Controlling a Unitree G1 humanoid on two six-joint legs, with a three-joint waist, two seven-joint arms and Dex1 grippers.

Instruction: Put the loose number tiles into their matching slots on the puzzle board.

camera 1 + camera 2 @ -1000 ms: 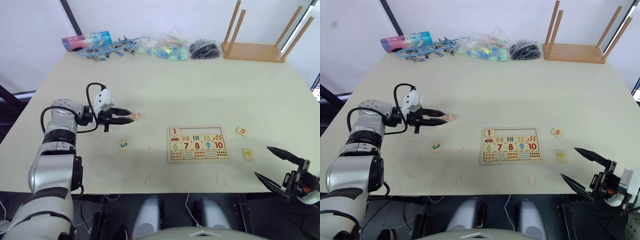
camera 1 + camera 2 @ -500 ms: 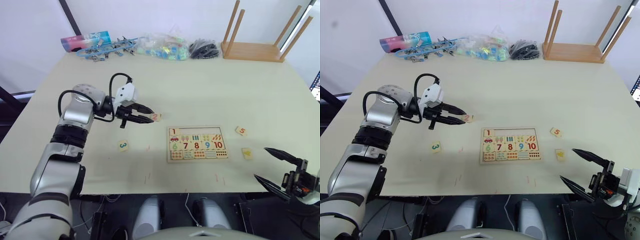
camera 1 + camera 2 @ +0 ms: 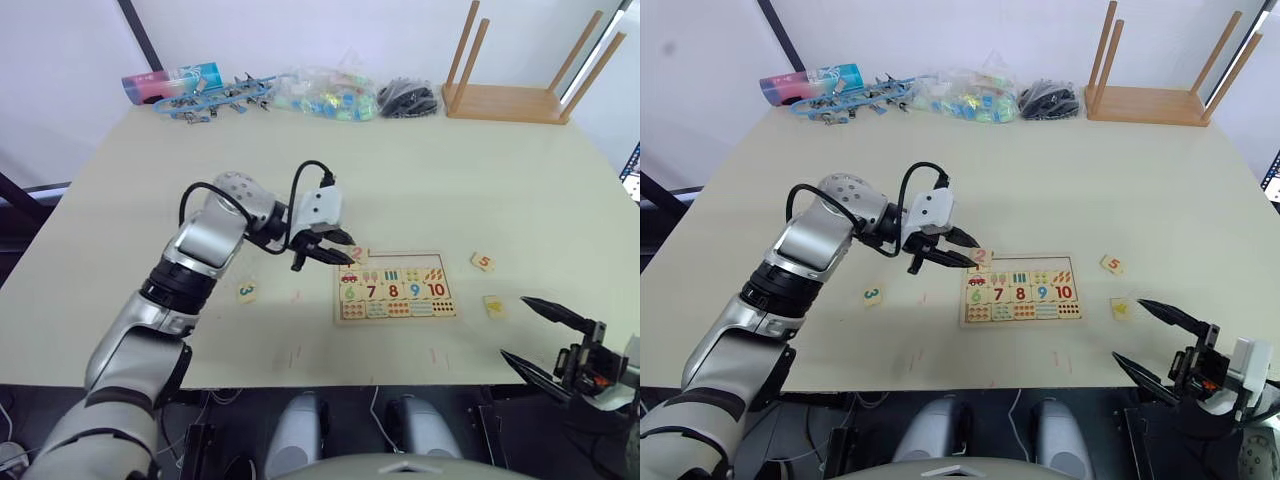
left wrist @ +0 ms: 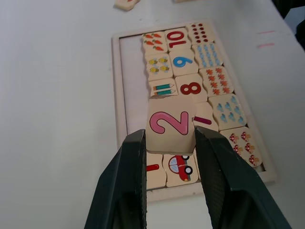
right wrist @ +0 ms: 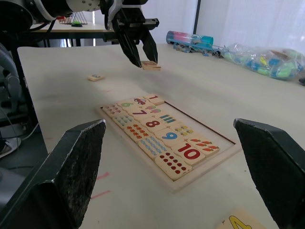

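Puzzle board (image 3: 398, 286): flat light-wood tray near the table's front edge, rigid, judged steady enough to take a press; tile 1 seated in its top row, the slots (image 4: 129, 86) beside it bare
Left gripper (image 4: 170, 143): clenched on the pink 2 tile (image 4: 170, 122) by two opposite edges, held in the air over the board's 1 corner
Right gripper (image 3: 540, 336): fingers spread wide, empty, off the board's right end near the table edge
Loose number tiles: 3 (image 3: 247, 292) left of the board, 5 (image 3: 483, 262) and 4 (image 3: 494, 306) just right of it; thin, stiff, light, likely slippery, best pinched by the edges
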